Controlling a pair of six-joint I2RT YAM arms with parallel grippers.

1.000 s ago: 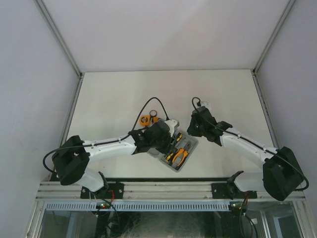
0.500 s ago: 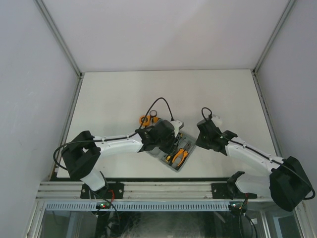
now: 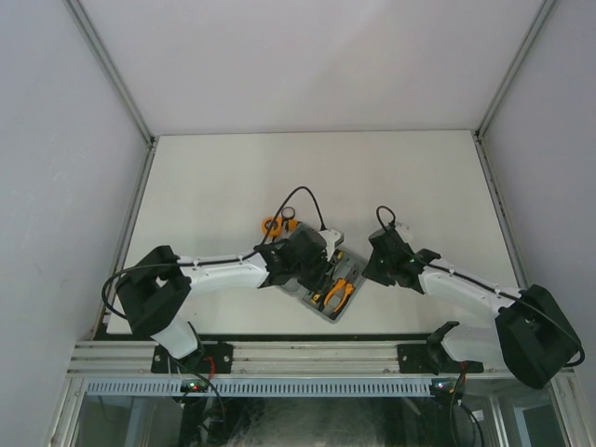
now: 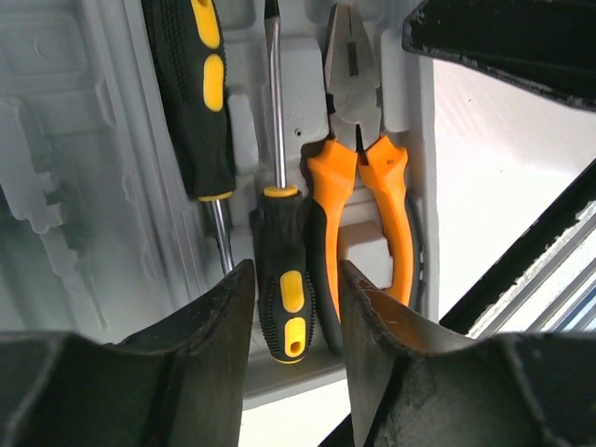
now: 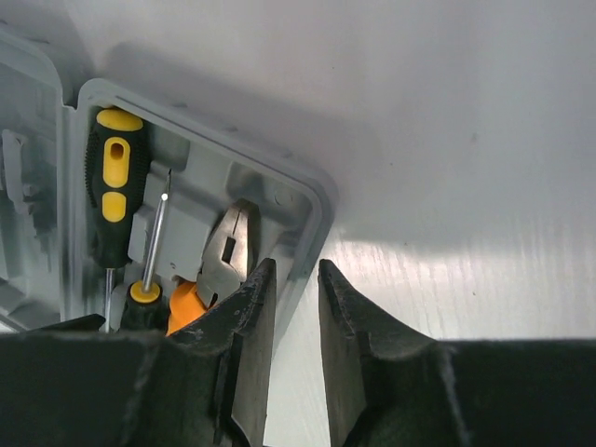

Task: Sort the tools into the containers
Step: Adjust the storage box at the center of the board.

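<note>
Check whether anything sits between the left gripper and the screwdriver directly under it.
Nothing visible does. The left gripper hangs open astride the handle of the screwdriver, seated in the grey case; the orange pliers lie beside it, not across it.

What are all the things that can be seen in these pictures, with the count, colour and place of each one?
tool case: 1, grey, lying open on the table in front of the arms
screwdrivers: 2, black and yellow, in recesses of the case, side by side, pointing opposite ways
pliers: 1, orange handles, in the case next to the screwdrivers
tape measure: 1, orange, round, on the table beyond the case
table: 1, white, under everything
left arm: 1, white and black, over the case; jaws apart on either side of a screwdriver handle, grip unclear
right arm: 1, white and black, at a corner of the case; jaws slightly apart, nothing between them
</note>
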